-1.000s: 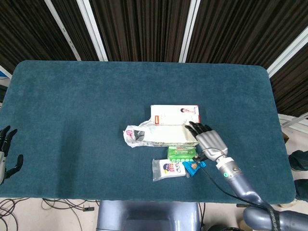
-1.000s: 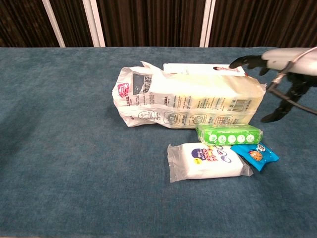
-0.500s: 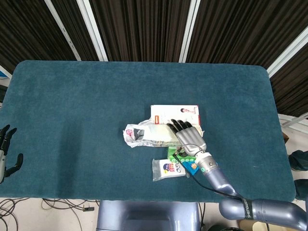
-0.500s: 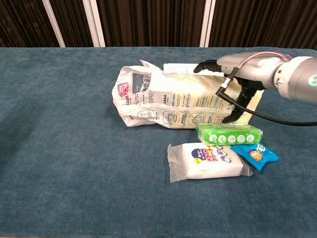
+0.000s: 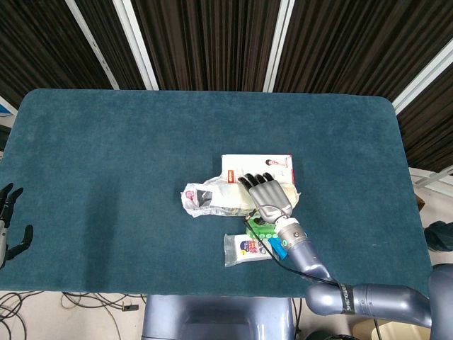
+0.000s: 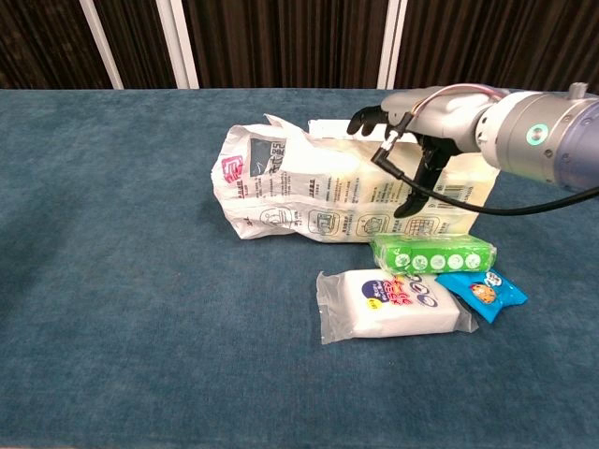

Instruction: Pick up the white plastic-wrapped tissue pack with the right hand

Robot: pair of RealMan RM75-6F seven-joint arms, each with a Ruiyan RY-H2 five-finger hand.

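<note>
The large white plastic-wrapped tissue pack (image 5: 219, 198) (image 6: 337, 196) lies on its side at the table's middle, its loose wrap end pointing left. My right hand (image 5: 269, 195) (image 6: 421, 122) hovers over the pack's right half with its fingers spread across the top. Its thumb hangs down in front of the pack's front face. I cannot tell whether it touches the pack, and nothing is gripped. My left hand (image 5: 8, 227) hangs with fingers apart over the table's left part, holding nothing.
A flat white box (image 5: 256, 165) (image 6: 374, 128) lies just behind the pack. In front of it are a green pack (image 6: 432, 253), a small white wipes pack (image 6: 393, 304) and a blue packet (image 6: 482, 292). The teal table (image 5: 106, 156) spreads wide to the left.
My right hand has moved left from beside the pack's right end to over its top, with the thumb now in front of the pack. The left hand has stayed put.
</note>
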